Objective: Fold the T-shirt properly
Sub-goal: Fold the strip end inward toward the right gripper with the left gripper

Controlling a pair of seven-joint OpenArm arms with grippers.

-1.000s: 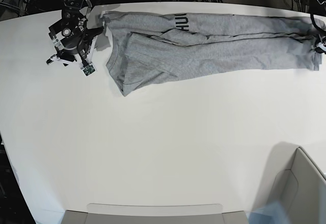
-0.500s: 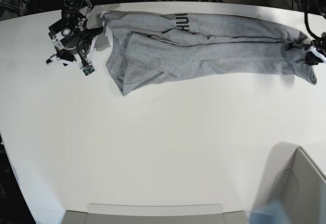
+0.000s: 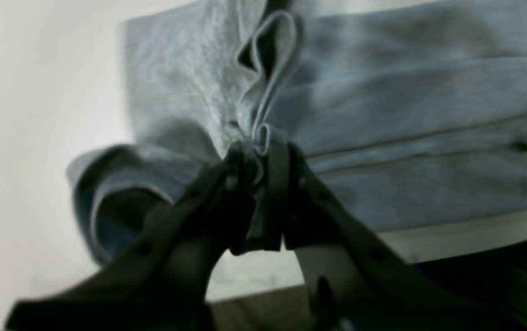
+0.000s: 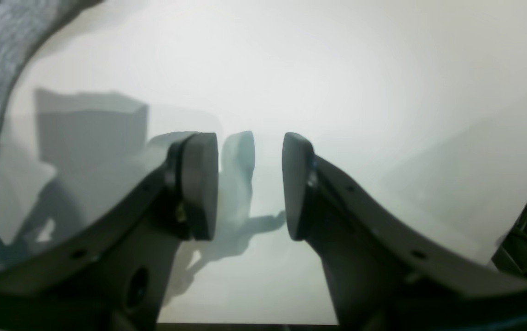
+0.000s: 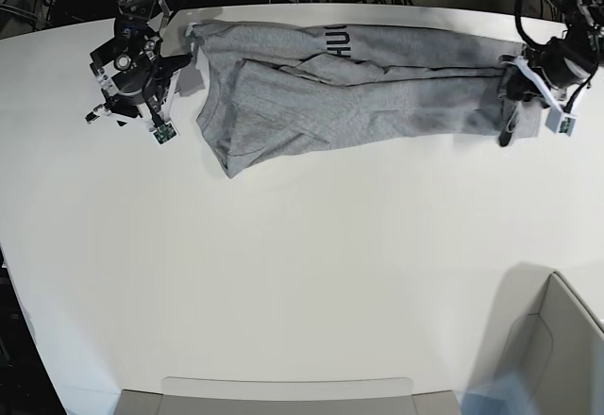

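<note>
Grey cotton T-shirt (image 5: 349, 94) with short sleeves lies in a long band along the far edge of the white bench (image 5: 302, 273). Black letters (image 5: 338, 40) show on its upper fold, near the far edge. One wide end lies near the far left corner of the bench. The other end is bunched up and lifted near the far right corner.

The left claw (image 5: 517, 83) is clamped tight on that bunched end. In the left wrist view its two dark fingers (image 3: 277, 184) are pressed together with a fold of grey cloth (image 3: 254, 138) pinched between them, and a loop of cloth hangs beside them.

A second ago this claw was at the very right edge of the bench and the shirt was stretched out long and flat. Now the claw has come in toward the middle, and the shirt is shorter on that side, with its end rolled up under the claw.

The right claw (image 5: 142, 80) sits near the far left corner, just beside the wide end of the shirt. Its fingers (image 4: 199, 184) stand apart with only white bench between them, holding nothing. The grey cloth shows at the left edge of the right wrist view. This claw has stayed in the same place.
</note>
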